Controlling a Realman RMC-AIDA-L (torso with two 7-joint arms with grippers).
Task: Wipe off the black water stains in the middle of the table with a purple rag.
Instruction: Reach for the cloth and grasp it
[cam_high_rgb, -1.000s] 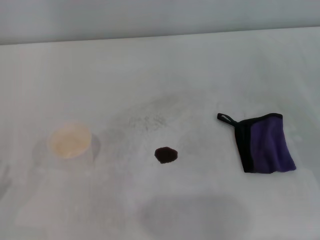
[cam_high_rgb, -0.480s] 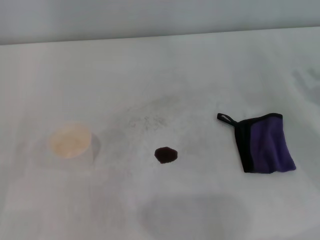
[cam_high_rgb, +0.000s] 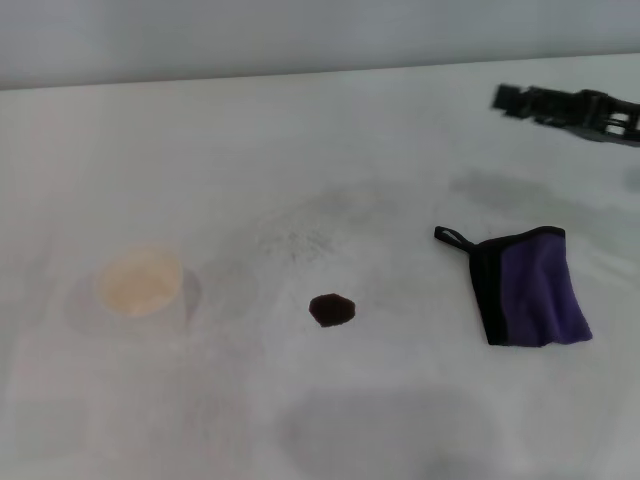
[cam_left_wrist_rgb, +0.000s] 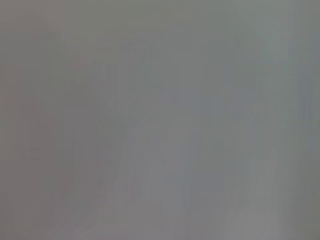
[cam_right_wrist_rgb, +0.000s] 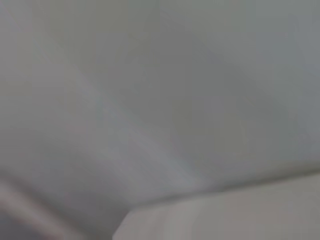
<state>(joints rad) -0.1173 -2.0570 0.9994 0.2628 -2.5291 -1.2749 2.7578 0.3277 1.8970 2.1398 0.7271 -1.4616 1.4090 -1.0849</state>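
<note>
The purple rag (cam_high_rgb: 532, 287), folded, with black edging and a thin black loop, lies flat on the right part of the white table (cam_high_rgb: 320, 150). The black water stain (cam_high_rgb: 331, 309), a small dark blot, sits near the table's middle, left of the rag. My right gripper (cam_high_rgb: 510, 98) has come in at the upper right edge of the head view, above and behind the rag, well clear of it. The left gripper is out of view. Both wrist views show only plain grey-white surface.
A white paper cup (cam_high_rgb: 141, 283) stands at the left of the table. A faint grey speckled smudge (cam_high_rgb: 295, 238) lies behind the stain. The table's far edge (cam_high_rgb: 320, 72) runs along the top of the head view.
The right gripper has entered the head view at the upper right; earlier it was not visible. Rag, stain and cup have not moved.
</note>
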